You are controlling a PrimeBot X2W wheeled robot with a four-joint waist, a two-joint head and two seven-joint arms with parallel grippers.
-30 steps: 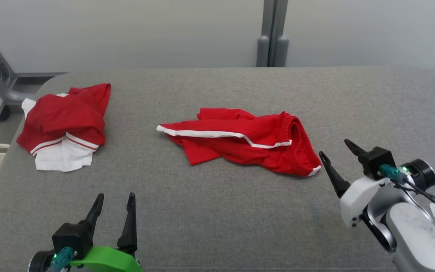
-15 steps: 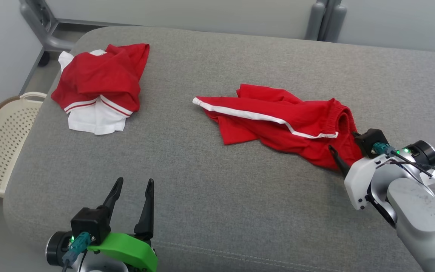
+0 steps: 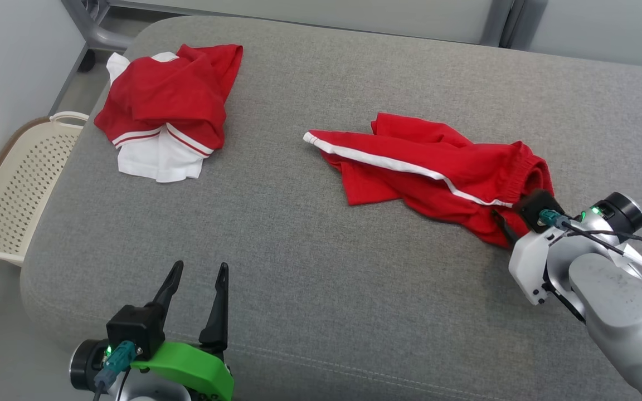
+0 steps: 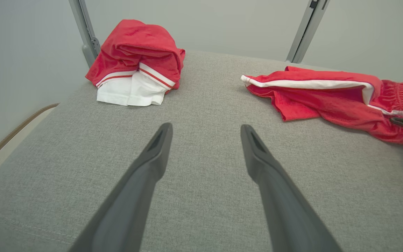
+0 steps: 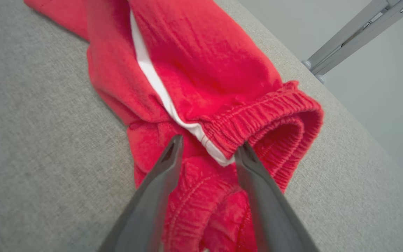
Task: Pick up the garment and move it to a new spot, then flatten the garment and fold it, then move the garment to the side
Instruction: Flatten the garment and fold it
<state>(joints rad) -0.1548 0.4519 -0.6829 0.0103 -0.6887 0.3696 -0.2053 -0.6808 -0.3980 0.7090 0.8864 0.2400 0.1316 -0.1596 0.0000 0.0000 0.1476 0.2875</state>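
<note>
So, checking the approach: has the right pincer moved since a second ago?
Yes. The right pincer has advanced onto the red shorts: earlier it stood clear of them, now its tips straddle the waistband.

Garment (image 3: pixel 432 172) lies on the table (image 3: pixel 310 289) at two o'clock, clothes bundle (image 3: pixel 170 106) at ten, basket (image 3: pixel 20 184) beside the table at nine, right gripper (image 5: pixel 210 142) astride the garment's three-o'clock end

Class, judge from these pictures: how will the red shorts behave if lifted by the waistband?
The red shorts lie crumpled in soft folds, so they will probably hang limp. Lifted at the waistband, the legs would likely trail across the grey cushion.
</note>
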